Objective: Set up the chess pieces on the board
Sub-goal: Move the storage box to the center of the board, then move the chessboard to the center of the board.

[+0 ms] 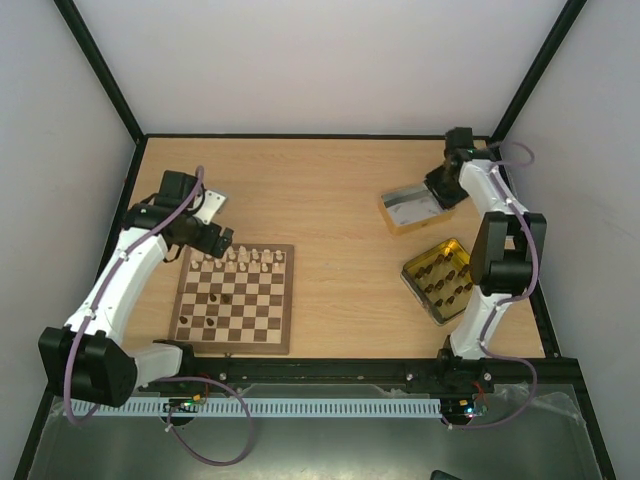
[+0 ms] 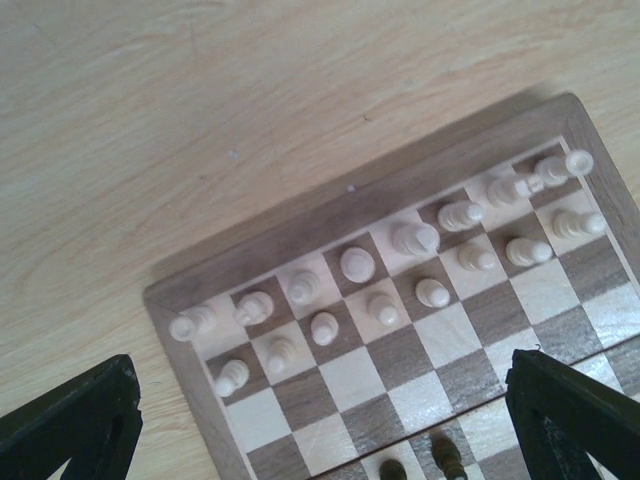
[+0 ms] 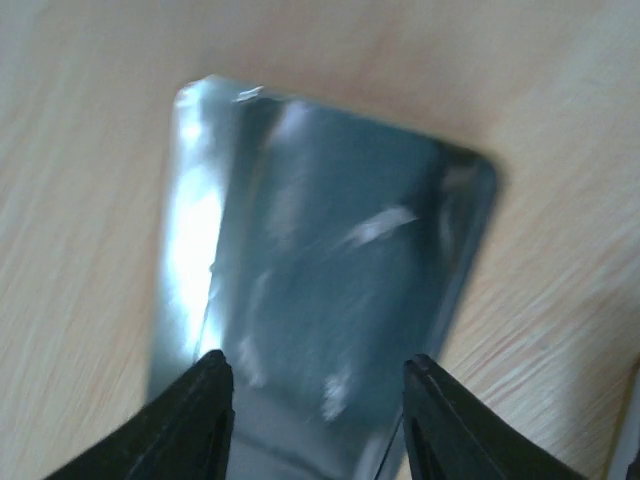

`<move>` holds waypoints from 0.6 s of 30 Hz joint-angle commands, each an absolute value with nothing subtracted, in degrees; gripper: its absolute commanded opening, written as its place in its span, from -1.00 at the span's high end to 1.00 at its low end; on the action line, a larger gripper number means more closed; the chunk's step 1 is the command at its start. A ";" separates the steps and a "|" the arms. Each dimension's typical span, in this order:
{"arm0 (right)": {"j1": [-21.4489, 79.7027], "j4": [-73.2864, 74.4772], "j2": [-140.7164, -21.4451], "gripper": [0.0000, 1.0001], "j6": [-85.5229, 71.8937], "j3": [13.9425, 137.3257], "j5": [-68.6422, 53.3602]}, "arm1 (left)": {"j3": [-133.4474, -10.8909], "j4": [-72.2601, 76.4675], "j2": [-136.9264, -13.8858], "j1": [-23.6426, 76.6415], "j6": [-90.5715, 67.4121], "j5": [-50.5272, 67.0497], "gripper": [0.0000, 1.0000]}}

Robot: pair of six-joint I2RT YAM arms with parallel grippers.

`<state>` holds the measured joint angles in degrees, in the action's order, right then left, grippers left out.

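Pale wood table (image 1: 330,200), white walls, black frame. Chessboard (image 1: 232,346) sits at the front left, square to the table edge. Cream pieces (image 1: 245,257) fill its two far rows, upright, one per square. A few dark pieces (image 1: 213,298) stand on the squares nearer the arms. More dark pieces (image 1: 447,283) lie in the gold tin (image 1: 412,275) at the right, well apart from the board. Silver tin (image 1: 408,208) sits just beyond the gold one.

Left gripper (image 1: 215,240) hangs over the board's far edge, fingers spread wide, holding nothing. Right gripper (image 1: 445,185) is over the silver tin's far end, fingers partly apart. The blurry right wrist view shows nothing between them.
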<state>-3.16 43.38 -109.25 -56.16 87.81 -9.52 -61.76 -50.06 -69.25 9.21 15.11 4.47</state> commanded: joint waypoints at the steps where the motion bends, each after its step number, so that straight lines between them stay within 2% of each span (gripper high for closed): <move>1: 4.81 49.87 -104.27 0.00 -46.92 94.74 -5.60 | -65.79 -49.96 -70.70 5.91 14.73 5.56 -0.98; 8: 18.61 53.57 -98.35 -0.40 -37.98 91.37 -3.50 | -70.20 -54.06 -75.49 -10.73 19.24 12.78 -0.73; 11: 22.12 52.40 -94.63 -0.47 -37.22 84.72 -4.36 | -71.58 -55.82 -76.18 -17.07 23.33 11.86 -0.55; 18: 31.61 52.72 -91.50 -0.50 -35.19 76.71 -1.47 | -67.78 -59.80 -76.27 -32.86 33.52 9.17 -0.49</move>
